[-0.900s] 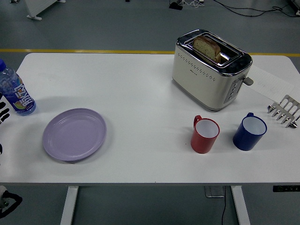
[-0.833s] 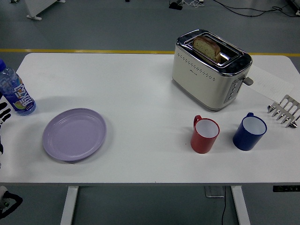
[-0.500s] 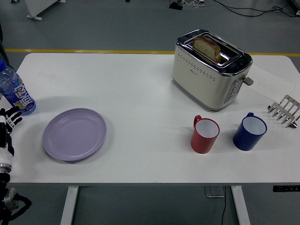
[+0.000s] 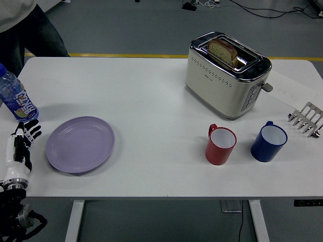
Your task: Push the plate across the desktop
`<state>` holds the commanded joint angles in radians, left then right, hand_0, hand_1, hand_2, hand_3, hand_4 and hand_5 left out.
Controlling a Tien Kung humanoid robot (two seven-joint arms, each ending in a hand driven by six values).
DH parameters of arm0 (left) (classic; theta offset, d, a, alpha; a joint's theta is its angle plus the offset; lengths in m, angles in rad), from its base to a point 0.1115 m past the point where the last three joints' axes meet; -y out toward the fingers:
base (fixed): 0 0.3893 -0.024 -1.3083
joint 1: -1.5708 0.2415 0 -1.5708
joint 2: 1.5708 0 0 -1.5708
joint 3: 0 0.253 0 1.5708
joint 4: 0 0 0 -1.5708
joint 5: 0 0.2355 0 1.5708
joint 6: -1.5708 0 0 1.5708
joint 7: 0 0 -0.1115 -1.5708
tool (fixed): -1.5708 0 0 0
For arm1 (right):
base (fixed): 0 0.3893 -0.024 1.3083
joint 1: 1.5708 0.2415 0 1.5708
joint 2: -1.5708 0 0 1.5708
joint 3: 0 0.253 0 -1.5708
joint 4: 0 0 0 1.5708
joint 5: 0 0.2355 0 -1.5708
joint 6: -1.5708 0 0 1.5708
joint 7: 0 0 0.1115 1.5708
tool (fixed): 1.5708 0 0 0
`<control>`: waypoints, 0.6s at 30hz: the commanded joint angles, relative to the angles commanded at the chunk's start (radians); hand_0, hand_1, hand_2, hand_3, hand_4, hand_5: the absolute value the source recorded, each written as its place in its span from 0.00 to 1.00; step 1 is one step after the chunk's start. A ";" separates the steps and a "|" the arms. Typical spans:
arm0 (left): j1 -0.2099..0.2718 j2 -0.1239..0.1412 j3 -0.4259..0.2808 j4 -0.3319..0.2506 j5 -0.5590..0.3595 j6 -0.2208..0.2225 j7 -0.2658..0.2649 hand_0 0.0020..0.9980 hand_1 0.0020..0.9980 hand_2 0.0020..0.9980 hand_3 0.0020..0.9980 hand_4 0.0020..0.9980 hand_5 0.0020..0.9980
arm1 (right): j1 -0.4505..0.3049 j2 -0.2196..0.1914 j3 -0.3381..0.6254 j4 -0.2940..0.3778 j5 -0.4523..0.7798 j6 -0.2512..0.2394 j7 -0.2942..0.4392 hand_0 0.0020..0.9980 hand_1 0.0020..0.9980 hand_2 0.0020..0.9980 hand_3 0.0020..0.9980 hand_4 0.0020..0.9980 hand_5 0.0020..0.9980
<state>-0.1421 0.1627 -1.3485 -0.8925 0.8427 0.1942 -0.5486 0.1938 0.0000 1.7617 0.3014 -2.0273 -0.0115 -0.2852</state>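
Note:
A lilac plate (image 4: pixel 80 144) lies flat on the white table (image 4: pixel 151 101) at the front left. My left hand (image 4: pixel 21 146) is just left of the plate's rim, a small gap away, fingers straight and pointing up the table, holding nothing. My right hand is out of view.
A blue water bottle (image 4: pixel 16 97) stands behind my left hand. A toaster (image 4: pixel 225 75) with bread stands at the back right. A red mug (image 4: pixel 220 145), a blue mug (image 4: pixel 268 141) and a metal rack (image 4: pixel 306 119) sit right. A person (image 4: pixel 25 27) stands at the far left corner.
My left hand has come down from the left edge onto the table and moved right toward the plate. A person has come into view at the top left. The plate has not moved.

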 joint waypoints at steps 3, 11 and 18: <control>0.001 0.003 0.028 -0.002 -0.025 0.002 -0.001 0.70 0.74 0.75 0.63 0.45 1.00 | -0.004 0.000 0.000 0.000 -0.002 0.002 -0.001 0.60 0.60 0.68 0.64 0.20 0.49; -0.003 -0.001 0.088 -0.010 -0.054 0.003 -0.002 0.70 0.74 0.75 0.63 0.44 1.00 | -0.007 0.000 0.001 0.001 -0.006 0.004 -0.001 0.60 0.60 0.68 0.64 0.20 0.49; -0.011 -0.012 0.119 -0.019 -0.080 0.009 -0.005 0.70 0.74 0.75 0.63 0.44 1.00 | -0.005 0.000 0.001 0.001 -0.007 0.005 -0.001 0.60 0.60 0.68 0.64 0.20 0.49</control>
<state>-0.1536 0.1507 -1.2296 -0.9112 0.7627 0.2030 -0.5536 0.1891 0.0000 1.7622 0.3025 -2.0339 -0.0065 -0.2862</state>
